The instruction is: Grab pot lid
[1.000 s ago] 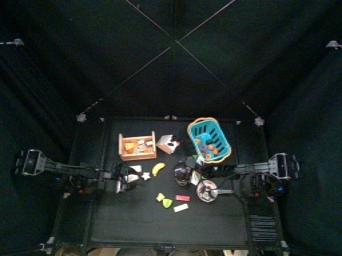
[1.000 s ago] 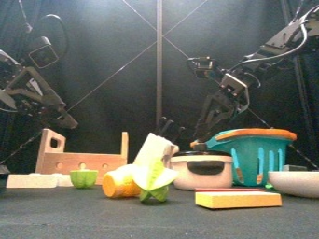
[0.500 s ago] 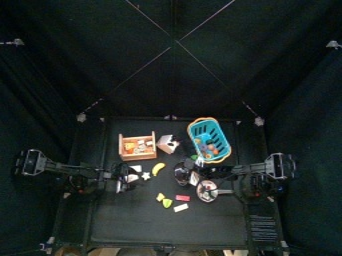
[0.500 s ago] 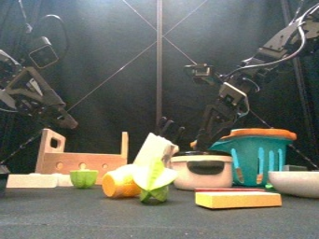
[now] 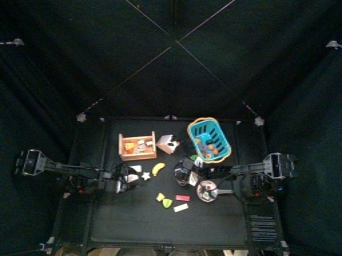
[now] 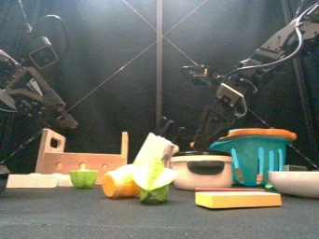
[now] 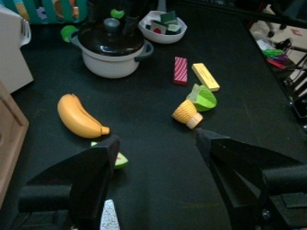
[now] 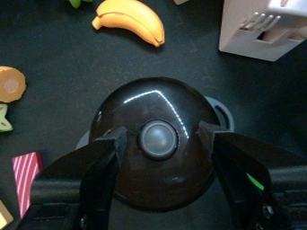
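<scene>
The pot lid (image 8: 153, 144) is a dark glossy dome with a grey knob, sitting on its pot. My right gripper (image 8: 161, 133) hangs open straight above it, one jaw on each side of the knob, not touching. From above the lid (image 5: 189, 173) looks like a small dark disc. In the front view it (image 6: 199, 155) tops the white pot (image 6: 200, 174). It shows black in the left wrist view (image 7: 110, 34). My left gripper (image 7: 153, 140) is open and empty, hanging still above the table's left.
A teal basket (image 6: 256, 154) stands behind the pot and a bowl (image 6: 294, 181) to its right. A banana (image 8: 132, 20), a wooden rack (image 6: 77, 157), a yellow block (image 6: 237, 199) and several toy foods lie around the pot.
My right arm has shifted slightly above the pot. The lid, the pot and my left arm have not moved.
</scene>
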Motion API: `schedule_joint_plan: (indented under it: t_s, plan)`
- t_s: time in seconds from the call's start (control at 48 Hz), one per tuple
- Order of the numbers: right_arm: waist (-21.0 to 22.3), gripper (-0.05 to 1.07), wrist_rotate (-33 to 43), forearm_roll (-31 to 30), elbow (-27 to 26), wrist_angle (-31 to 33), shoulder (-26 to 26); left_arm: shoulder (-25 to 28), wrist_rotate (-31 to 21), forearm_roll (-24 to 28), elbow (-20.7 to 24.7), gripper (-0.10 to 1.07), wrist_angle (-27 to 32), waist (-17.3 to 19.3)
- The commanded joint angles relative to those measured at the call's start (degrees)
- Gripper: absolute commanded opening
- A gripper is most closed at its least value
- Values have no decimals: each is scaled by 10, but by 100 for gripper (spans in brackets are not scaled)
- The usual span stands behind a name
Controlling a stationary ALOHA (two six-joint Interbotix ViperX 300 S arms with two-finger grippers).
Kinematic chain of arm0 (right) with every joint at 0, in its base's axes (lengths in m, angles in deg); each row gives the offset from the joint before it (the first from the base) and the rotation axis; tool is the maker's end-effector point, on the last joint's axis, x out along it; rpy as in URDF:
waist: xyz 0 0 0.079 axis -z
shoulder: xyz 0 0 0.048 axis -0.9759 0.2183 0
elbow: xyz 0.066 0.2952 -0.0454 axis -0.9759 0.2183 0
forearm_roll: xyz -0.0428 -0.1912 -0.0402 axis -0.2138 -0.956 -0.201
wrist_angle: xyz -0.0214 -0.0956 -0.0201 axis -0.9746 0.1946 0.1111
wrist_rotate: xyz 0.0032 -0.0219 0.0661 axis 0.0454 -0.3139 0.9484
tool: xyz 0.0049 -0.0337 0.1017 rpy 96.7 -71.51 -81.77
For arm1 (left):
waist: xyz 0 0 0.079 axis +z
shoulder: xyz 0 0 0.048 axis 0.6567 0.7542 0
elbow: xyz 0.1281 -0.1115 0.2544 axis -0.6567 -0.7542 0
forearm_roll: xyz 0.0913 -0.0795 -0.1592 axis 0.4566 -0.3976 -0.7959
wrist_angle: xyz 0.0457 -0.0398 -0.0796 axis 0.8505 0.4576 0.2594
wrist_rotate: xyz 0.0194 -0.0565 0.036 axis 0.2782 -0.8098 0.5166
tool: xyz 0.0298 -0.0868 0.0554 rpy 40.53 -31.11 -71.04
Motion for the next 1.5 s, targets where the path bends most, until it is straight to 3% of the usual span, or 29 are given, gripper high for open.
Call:
schedule_joint_plan:
  t_s: [0.0, 0.562, 1.479]
  plan:
    - [-1, 95, 0, 2, -11, 0, -6, 1, 1, -1, 6, 100, -3, 2]
    - [-1, 64, 1, 4, -10, 0, -6, 1, 1, -2, 6, 100, 4, 2]
    - [1, 62, 1, 6, -13, 0, -10, 1, 0, -2, 5, 100, 4, 1]
